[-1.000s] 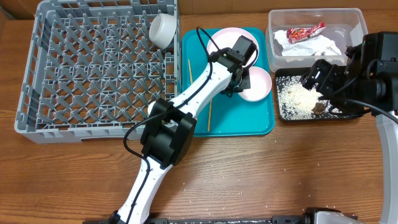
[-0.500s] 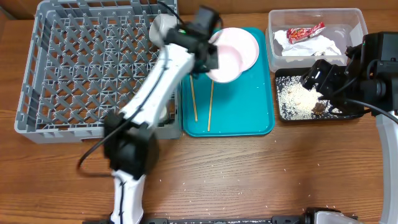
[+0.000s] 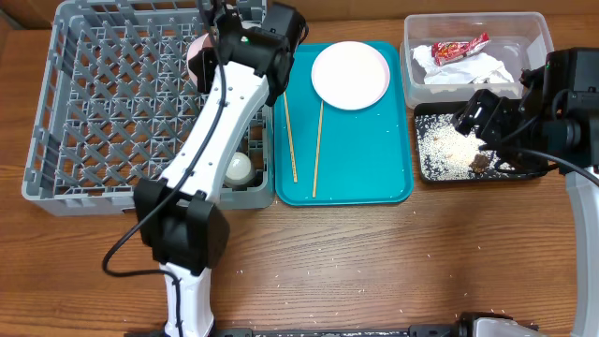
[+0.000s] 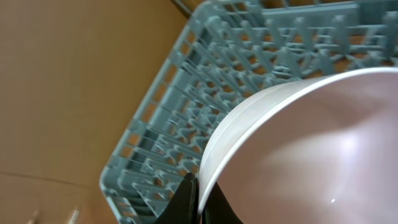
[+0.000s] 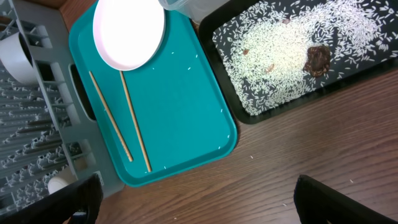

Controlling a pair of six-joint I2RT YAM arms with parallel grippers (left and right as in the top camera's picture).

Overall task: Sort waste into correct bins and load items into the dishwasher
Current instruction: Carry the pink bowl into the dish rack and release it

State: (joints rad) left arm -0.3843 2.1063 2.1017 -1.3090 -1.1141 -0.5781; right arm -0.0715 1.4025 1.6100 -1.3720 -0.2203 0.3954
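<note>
My left gripper (image 3: pixel 211 45) is shut on the rim of a pink bowl (image 3: pixel 196 53), held over the back right of the grey dish rack (image 3: pixel 112 112). In the left wrist view the fingers (image 4: pixel 199 200) pinch the bowl (image 4: pixel 311 149) above the rack (image 4: pixel 249 56). A second bowl (image 5: pixel 15 56) and a small cup (image 3: pixel 241 168) sit in the rack. The white plate (image 3: pixel 349 75) and two chopsticks (image 3: pixel 290 140) lie on the teal tray (image 3: pixel 374 178). My right gripper (image 3: pixel 487 117) is open and empty over the black tray (image 3: pixel 426 173), which holds rice (image 3: pixel 449 145) and a brown lump (image 3: pixel 482 164).
The clear tub (image 3: pixel 533 28) at the back right holds the red wrapper (image 3: pixel 459 47) and the napkin (image 3: pixel 473 67). Stray rice grains lie on the wooden table (image 3: pixel 374 262) in front. The left arm stretches over the rack's right side.
My left arm has carried the bowl from the teal tray leftward to above the rack's back right part. The plate now lies uncovered. The right arm has not moved.
</note>
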